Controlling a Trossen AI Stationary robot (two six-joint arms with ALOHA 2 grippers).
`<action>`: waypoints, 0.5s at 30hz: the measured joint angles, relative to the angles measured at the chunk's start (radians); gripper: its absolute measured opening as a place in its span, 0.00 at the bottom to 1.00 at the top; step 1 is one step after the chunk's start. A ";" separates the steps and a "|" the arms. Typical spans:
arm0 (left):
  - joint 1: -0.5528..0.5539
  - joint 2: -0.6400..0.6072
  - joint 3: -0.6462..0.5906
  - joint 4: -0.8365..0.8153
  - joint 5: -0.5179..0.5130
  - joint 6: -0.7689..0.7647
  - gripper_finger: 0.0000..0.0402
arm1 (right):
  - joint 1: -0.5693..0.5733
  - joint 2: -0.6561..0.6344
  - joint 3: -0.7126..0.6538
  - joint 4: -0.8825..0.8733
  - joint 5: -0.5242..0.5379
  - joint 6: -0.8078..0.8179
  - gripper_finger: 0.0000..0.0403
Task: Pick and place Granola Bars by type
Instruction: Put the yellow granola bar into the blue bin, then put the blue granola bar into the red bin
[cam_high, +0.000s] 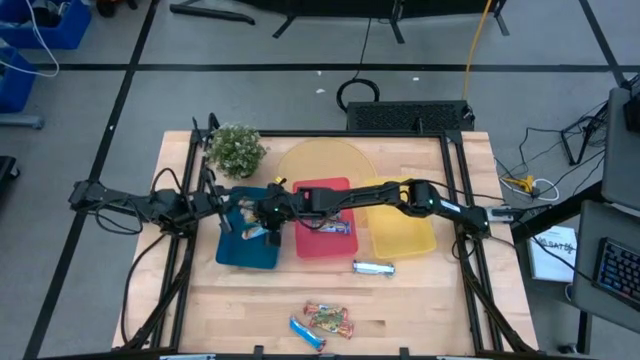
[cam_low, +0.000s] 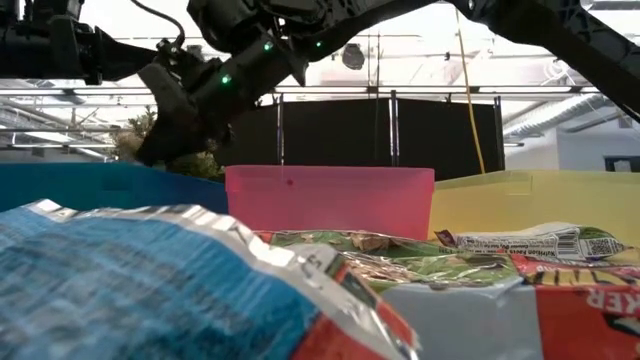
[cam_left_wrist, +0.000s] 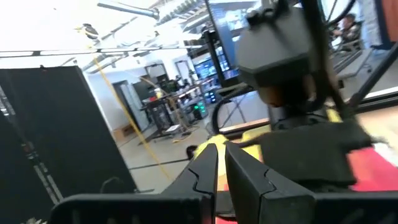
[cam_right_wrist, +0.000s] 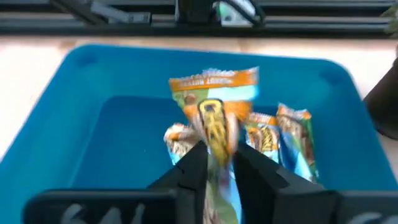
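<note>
Near table edge: three granola bars (cam_high: 322, 322) are laid close together on the wood, one blue and two orange-green, long axes roughly crosswise to slightly diagonal.
Silver bar (cam_high: 373, 267): placed on the bare table just in front of the gap between the red and yellow trays, long axis running left to right.
Red tray (cam_high: 322, 187): at least one bar (cam_high: 337, 226) is held inside, lying crosswise.
Yellow tray (cam_high: 403, 238): set just right of the red tray.
Blue tray (cam_right_wrist: 74, 81): several blue-and-orange wrapped bars (cam_right_wrist: 292, 137) are gathered at its middle.
Right gripper (cam_right_wrist: 216, 163): positioned over the blue tray; its fingers are seen slightly parted on either side of a blue-orange bar (cam_right_wrist: 215, 127), which points away from the wrist, long axis along the fingers. Whether the bar is pinched cannot be told.
Left gripper (cam_left_wrist: 221, 163): held at the blue tray's left side, fingers pressed nearly together, nothing seen between them.
Plant (cam_high: 236, 149): located behind the blue tray.
</note>
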 joint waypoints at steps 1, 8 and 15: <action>0.000 0.000 0.000 0.000 0.008 -0.007 0.10 | 0.000 0.000 0.000 0.008 0.000 0.011 0.20; 0.000 0.000 0.000 -0.018 0.050 -0.041 0.10 | 0.004 -0.012 0.000 0.043 -0.006 0.016 0.35; 0.000 0.000 0.000 -0.111 0.056 -0.095 0.10 | 0.026 -0.123 -0.001 -0.131 -0.082 -0.015 0.31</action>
